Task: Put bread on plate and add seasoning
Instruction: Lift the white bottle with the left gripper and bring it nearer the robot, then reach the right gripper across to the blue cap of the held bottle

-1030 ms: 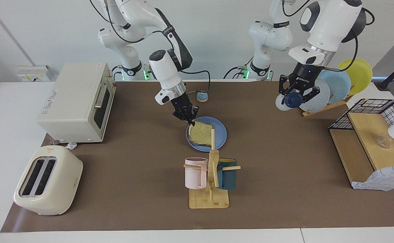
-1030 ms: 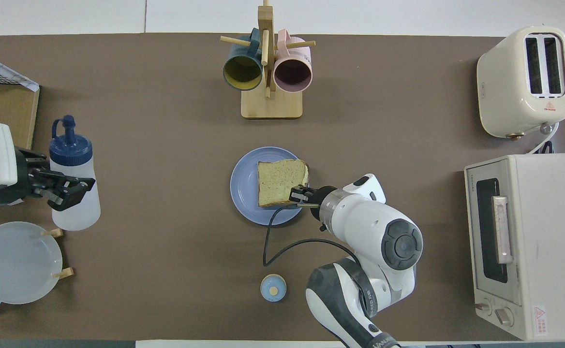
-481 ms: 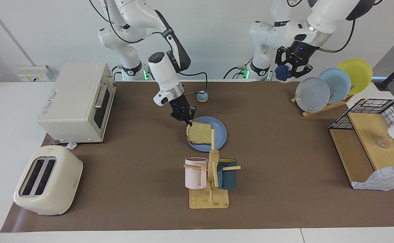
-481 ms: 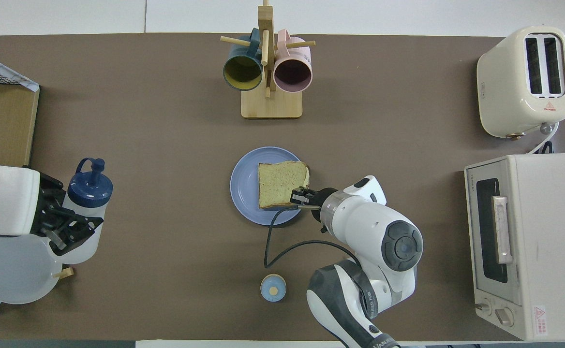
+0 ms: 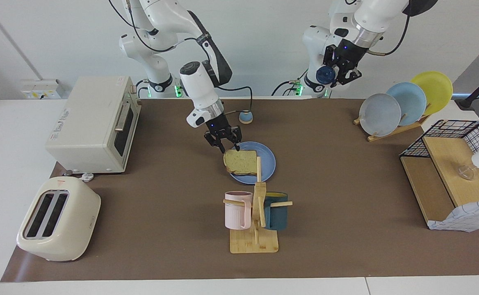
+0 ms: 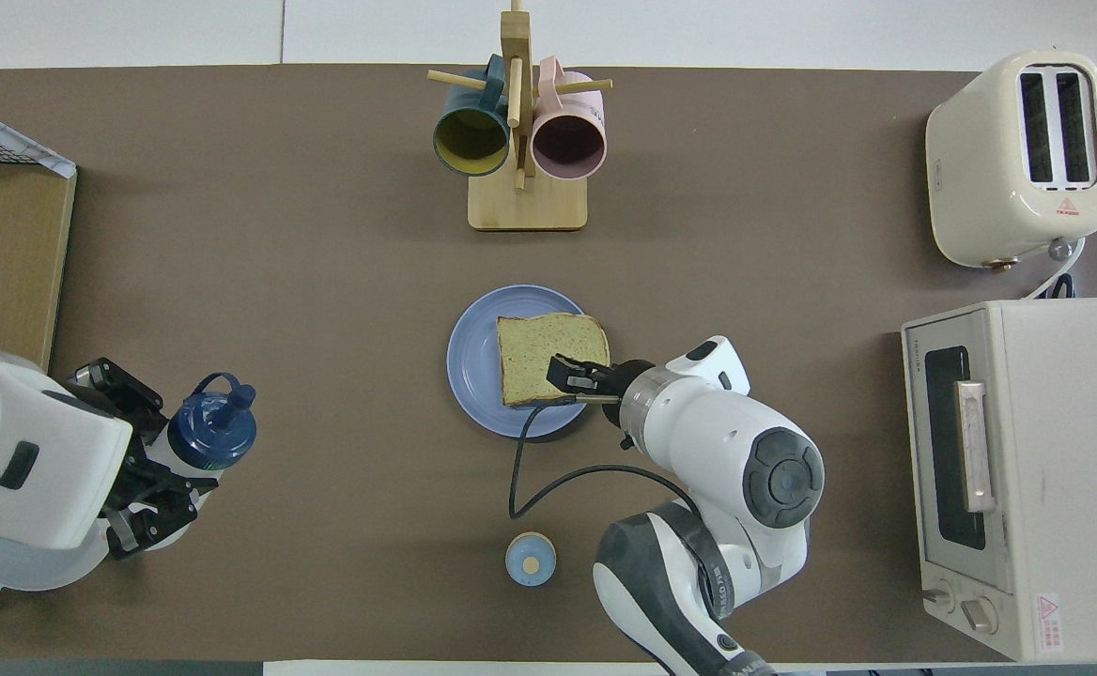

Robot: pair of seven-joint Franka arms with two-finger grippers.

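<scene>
step: bread is placed; seasoning comes next, by my judgement.
bread: the square pale-tan slice with brown crust (image 5: 240, 161) lies flat on the round periwinkle-blue plate (image 5: 267, 164), mid worktop (image 5: 346, 196). One edge overhangs the rim toward the right arm's end.
right tool: my right tool (image 5: 222, 144) hangs just above the slice's overhanging corner, fingers spread, holding nothing. Wrist points steeply down, forearm slanting in from the base.
left tool: my left tool (image 5: 340, 69) is clamped on the small whitish translucent bottle with the navy cap (image 5: 325, 75), high in the air over the left arm's end of the worktop, near the plate rack (image 5: 387, 130). Bottle tilted, cap angled toward mid worktop.
do it well: lift the right tool straight up so it doesn't drag the slice off the rim. Clear it before the bottle arrives. Centre the cap over the slice, then tip; keep it low so nothing lands off the plate.
</scene>
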